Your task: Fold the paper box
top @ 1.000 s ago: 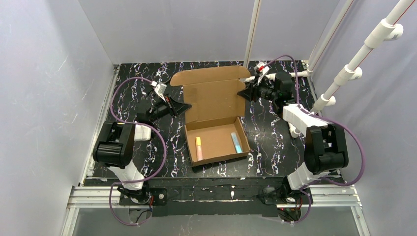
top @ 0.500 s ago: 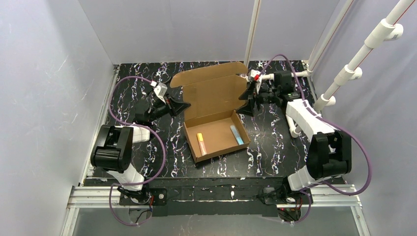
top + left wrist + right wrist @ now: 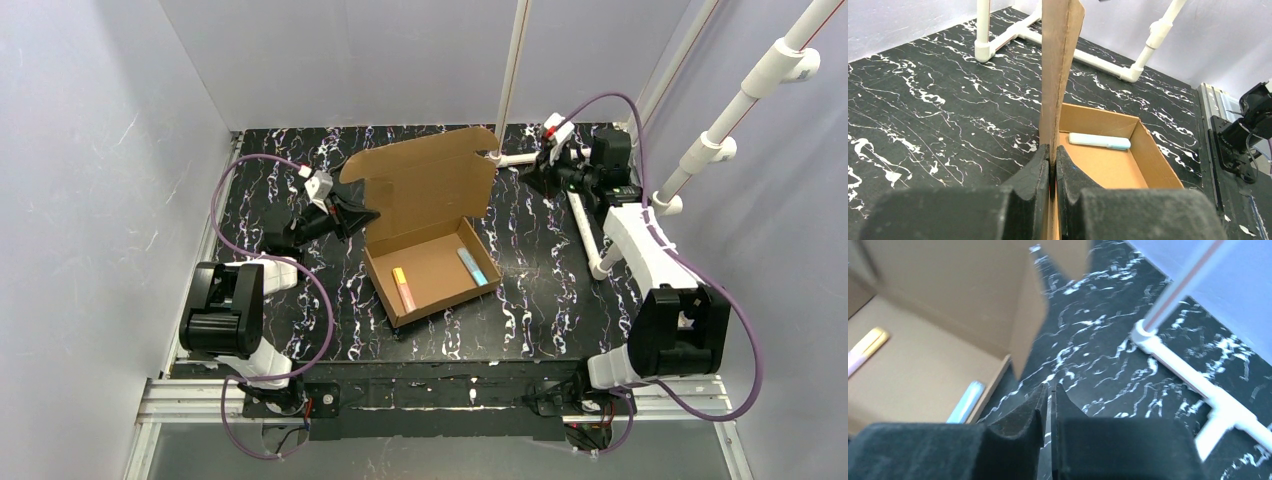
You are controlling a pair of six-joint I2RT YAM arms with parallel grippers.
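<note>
The left gripper is reaching in from the left and clamping the left edge of the raised lid, its fingers pressing together on the cardboard. The paper box is sitting mid-table on the black marbled table, turned slightly, its tray lying open and its lid standing up at the far side. Inside, a yellow and pink marker is lying on the left and a light blue marker on the right. The right gripper is hovering at the far right, apart from the box, fingers nearly together on nothing, beside a white pipe frame.
</note>
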